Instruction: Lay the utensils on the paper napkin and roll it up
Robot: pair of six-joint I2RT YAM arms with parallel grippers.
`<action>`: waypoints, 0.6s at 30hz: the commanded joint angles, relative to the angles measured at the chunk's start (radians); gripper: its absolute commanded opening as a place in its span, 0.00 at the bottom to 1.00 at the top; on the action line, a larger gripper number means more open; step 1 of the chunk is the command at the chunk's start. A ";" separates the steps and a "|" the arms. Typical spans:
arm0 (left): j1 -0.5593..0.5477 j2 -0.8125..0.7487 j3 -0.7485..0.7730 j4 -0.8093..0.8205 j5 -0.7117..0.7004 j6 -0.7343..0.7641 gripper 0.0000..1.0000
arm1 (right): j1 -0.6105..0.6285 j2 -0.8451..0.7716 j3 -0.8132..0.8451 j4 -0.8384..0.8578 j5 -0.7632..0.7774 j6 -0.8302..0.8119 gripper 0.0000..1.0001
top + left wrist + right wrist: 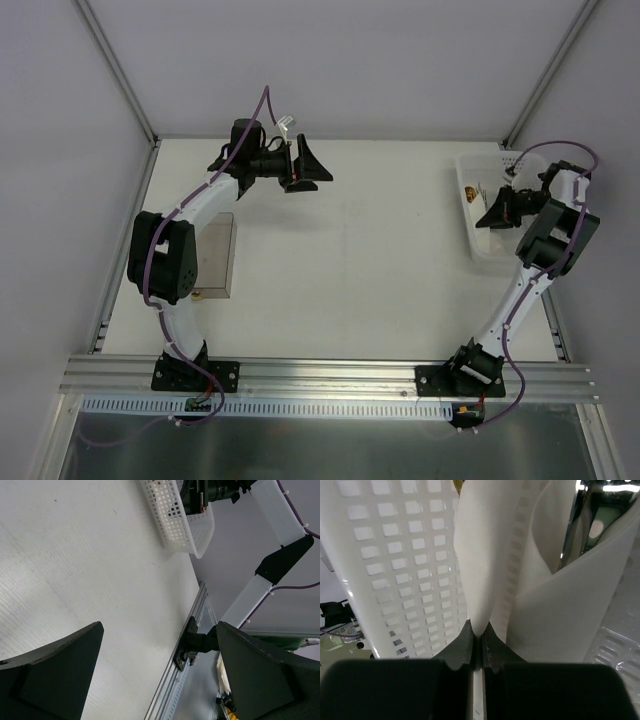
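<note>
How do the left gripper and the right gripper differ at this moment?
The left gripper is open and holds nothing; the right gripper is shut on the paper napkin. The left gripper hangs over the table; the right gripper reaches into the white basket. Both are black.

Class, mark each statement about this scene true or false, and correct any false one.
1. The right gripper is shut on the paper napkin. True.
2. The left gripper is shut. False: it is open and holds nothing.
3. The right gripper is inside the basket. True.
4. The paper napkin lies flat on the table. False: it stands folded in the basket.
</note>
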 commanded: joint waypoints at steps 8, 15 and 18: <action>-0.006 0.009 0.004 0.021 0.000 -0.005 0.99 | -0.006 0.009 -0.064 -0.136 0.053 0.017 0.09; -0.006 0.009 0.001 0.021 0.000 -0.005 0.99 | 0.003 -0.005 -0.026 -0.126 0.056 0.025 0.21; -0.006 0.009 0.003 0.019 -0.003 -0.005 0.99 | 0.009 -0.022 -0.019 -0.119 0.073 0.028 0.29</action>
